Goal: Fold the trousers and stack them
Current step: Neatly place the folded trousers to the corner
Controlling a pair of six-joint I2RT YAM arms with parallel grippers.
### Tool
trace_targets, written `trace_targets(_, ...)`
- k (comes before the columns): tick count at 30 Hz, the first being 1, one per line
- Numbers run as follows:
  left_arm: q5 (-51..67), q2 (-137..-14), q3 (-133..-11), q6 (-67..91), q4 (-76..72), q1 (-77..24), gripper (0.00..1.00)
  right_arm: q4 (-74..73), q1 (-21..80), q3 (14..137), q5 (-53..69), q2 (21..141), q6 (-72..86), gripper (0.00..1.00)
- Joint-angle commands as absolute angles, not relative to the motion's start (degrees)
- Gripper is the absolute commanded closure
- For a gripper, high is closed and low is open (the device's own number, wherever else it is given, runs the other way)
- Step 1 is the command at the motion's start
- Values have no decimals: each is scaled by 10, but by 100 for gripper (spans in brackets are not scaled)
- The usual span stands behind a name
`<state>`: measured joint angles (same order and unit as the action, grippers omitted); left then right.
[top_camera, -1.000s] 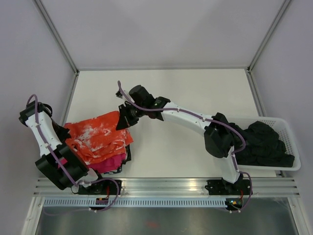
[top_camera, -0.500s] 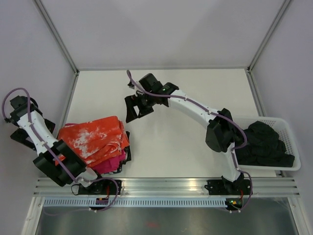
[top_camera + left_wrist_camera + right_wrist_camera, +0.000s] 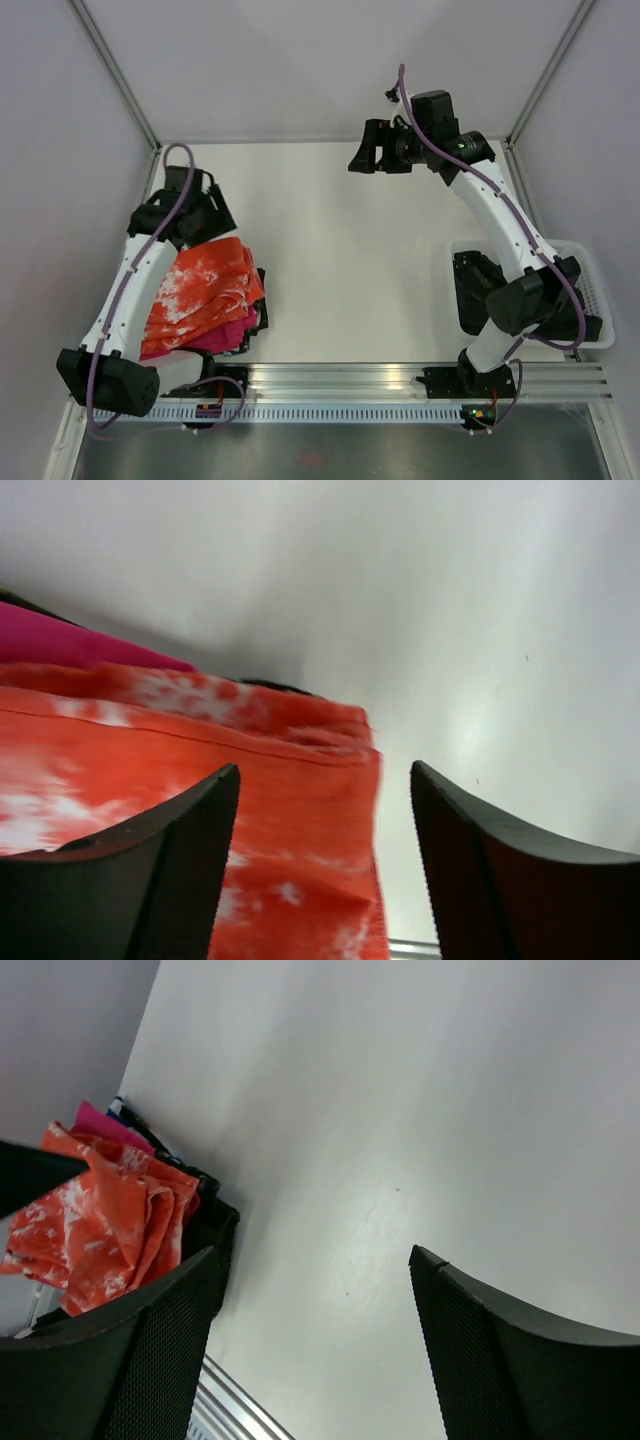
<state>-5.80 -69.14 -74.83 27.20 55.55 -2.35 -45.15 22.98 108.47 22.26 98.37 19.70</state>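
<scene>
The orange-red trousers (image 3: 200, 295) with white blotches lie folded on top of a pile at the table's left front. They also fill the lower left of the left wrist view (image 3: 200, 810) and show small in the right wrist view (image 3: 100, 1220). My left gripper (image 3: 195, 215) hovers just behind the pile's far edge. It is open (image 3: 323, 770), with nothing between its fingers. My right gripper (image 3: 365, 160) is raised near the back wall, far from the pile. It is open and empty over bare table (image 3: 312, 1252).
Under the trousers lie a magenta-pink folded cloth (image 3: 225, 335) and a dark garment (image 3: 258, 312). A white basket (image 3: 598, 300) stands at the right edge, largely hidden behind my right arm. Walls close the table at left, back and right.
Both grippers opened and let go of the trousers, which settled folded on the pile. The right arm drew back toward the back wall; the left gripper swung round behind the pile.
</scene>
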Motion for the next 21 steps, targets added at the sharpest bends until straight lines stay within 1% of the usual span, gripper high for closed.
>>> trace_targets(1,-72,-680,-681,394,524,-144,29,-461,213,1038,173,955,195,19)
trace_targets(2,-89,-692,-672,433,526,-164,33,-461,208,1033,167,951,196,19)
trace_targets(3,-101,-699,-665,452,546,-179,45,-461,202,1026,162,943,197,20)
trace_targets(4,-118,-707,-651,468,559,-202,53,-461,200,1014,148,939,199,20)
trace_targets(5,-127,-714,-643,507,571,-212,72,-462,199,1008,139,930,201,20)
trace_targets(6,-134,-714,-635,526,596,-221,79,-461,199,1001,133,926,202,20)
trace_targets(7,-133,-708,-611,542,599,-241,84,-462,198,988,115,922,203,20)
trace_targets(8,-129,-692,-597,565,599,-252,86,-461,197,982,108,915,204,19)
trace_targets(12,-90,-657,-521,580,576,-269,86,-457,195,951,86,907,214,19)
trace_targets(15,-95,-659,-466,577,563,-265,85,-453,195,936,83,909,221,18)
trace_targets(18,-97,-670,-475,556,562,-266,85,-456,195,947,92,917,223,17)
trace_targets(19,-78,-668,-494,535,556,-266,83,-457,195,959,93,918,222,14)
trace_targets(20,-70,-665,-510,522,553,-266,76,-461,195,968,95,925,220,12)
trace_targets(21,-63,-662,-527,508,554,-267,68,-474,193,982,100,932,216,6)
